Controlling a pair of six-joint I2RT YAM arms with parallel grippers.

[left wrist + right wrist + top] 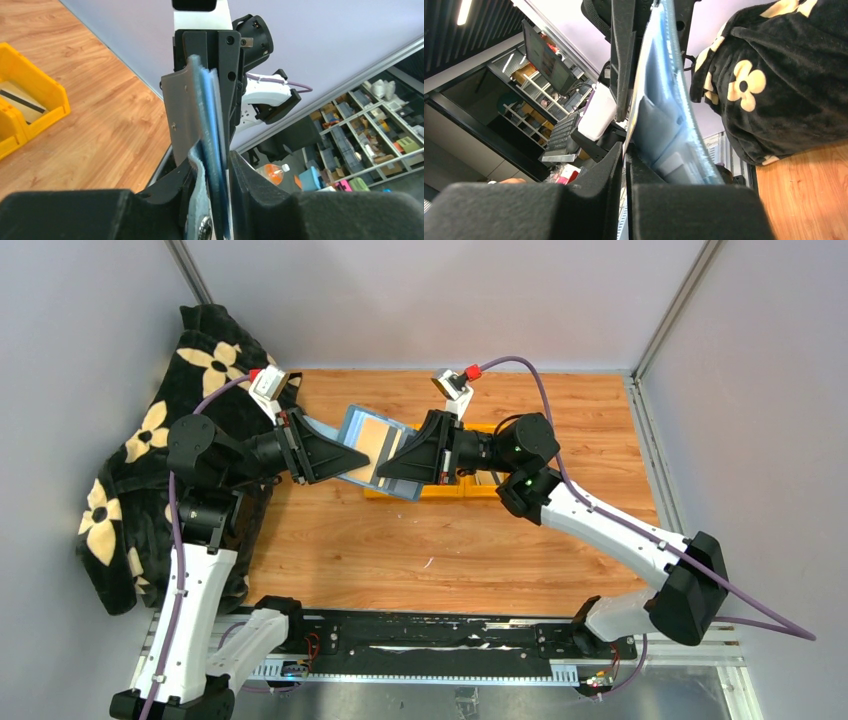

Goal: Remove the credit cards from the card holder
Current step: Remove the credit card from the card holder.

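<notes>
The card holder (352, 426) is open and held in the air between my two grippers, above the middle of the table. Its pale-blue inside faces up, and a credit card (378, 443) lies flat on it, looking tan from above. My left gripper (350, 457) is slightly open around the holder's left edge. In the left wrist view the teal holder (210, 115) stands edge-on in my left gripper (211, 162), its strap snap (204, 227) low down and a grey card (177, 112) beside it. My right gripper (392, 468) is shut on the holder's thin edge; the holder's pockets (659, 110) show beside my right gripper (625, 150).
Yellow plastic bins (450, 488) sit on the wooden table just behind and under the held holder; one also shows in the left wrist view (30, 95). A black blanket with cream flowers (140, 460) is heaped along the left wall. Grey walls close in the table.
</notes>
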